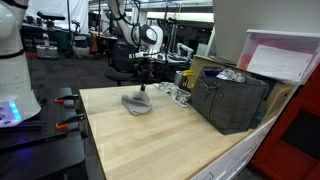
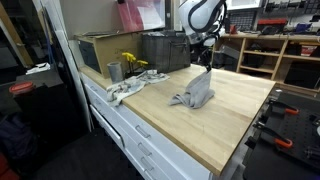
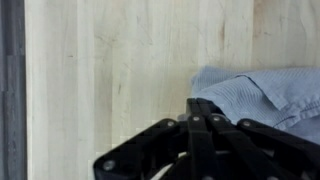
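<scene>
Near the middle of a pale wooden tabletop (image 2: 240, 110), a crumpled grey-blue cloth (image 2: 194, 95) rises to a peak because the robot's claw (image 2: 207, 68), fingers pressed together, pinches its top edge while the rest lies on the wood.

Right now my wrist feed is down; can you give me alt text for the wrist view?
The black gripper, fingers closed together, pinches the edge of a crumpled blue-grey cloth lying on a light wooden tabletop. A dark strip runs down the left side of the picture.
</scene>
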